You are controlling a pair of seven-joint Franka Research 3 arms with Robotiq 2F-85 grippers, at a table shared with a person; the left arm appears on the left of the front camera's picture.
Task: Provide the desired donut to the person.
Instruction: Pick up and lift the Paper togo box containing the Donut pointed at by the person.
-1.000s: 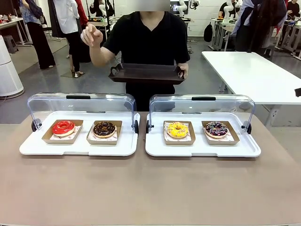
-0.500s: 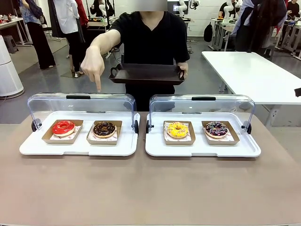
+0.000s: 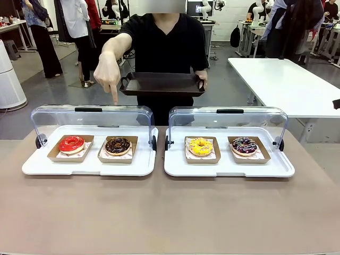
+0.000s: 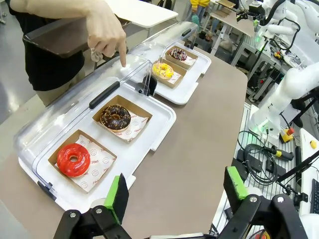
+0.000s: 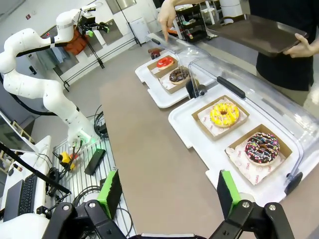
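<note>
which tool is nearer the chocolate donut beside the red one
Left. The left tool is held high and back on the side of the chocolate donut's tray; the right tool is on the side of the other tray, farther off.

A robotics lab: white worktables [image 3: 281,79] at the front view's right, tangled cables [image 4: 256,152] at the left wrist view's right, a keyboard [image 5: 22,195] at the right wrist view's lower left.

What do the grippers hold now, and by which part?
Nothing: the left gripper and the right gripper are open and empty. The person's hand holds the dark tray by its end handle.
</note>
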